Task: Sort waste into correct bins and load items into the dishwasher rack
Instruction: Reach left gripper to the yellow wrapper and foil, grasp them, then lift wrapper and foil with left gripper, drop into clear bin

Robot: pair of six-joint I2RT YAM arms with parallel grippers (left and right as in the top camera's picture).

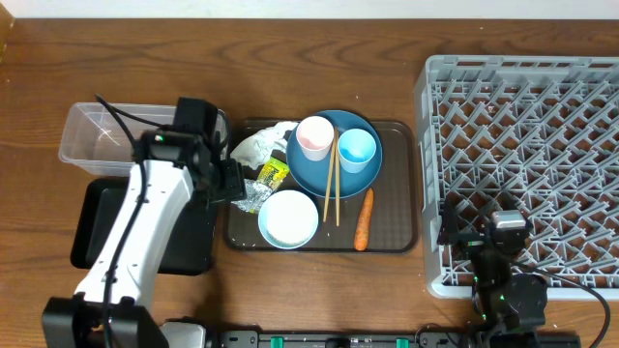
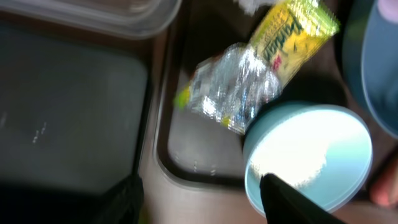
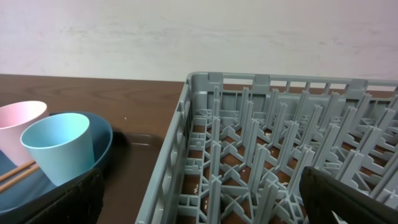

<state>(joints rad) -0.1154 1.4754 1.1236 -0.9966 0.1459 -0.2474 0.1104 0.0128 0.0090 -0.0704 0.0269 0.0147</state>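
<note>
Left wrist view: we find the left gripper point(image 2: 199, 182), jaws apart and empty, near the foil point(image 2: 233, 93) at the brown tray's point(image 1: 397, 208) left edge, the right gripper point(image 3: 200, 180) likewise apart; a skewed closure could catch the wrapper point(image 2: 292, 34) or knock the bowl point(image 2: 311, 155).

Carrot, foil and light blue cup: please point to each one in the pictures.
carrot point(image 1: 364, 218), overhead view, middle of its body.
foil point(image 2: 233, 90), left wrist view, centre of the crumpled lump.
light blue cup point(image 3: 59, 152), right wrist view, its outer side wall.
</note>
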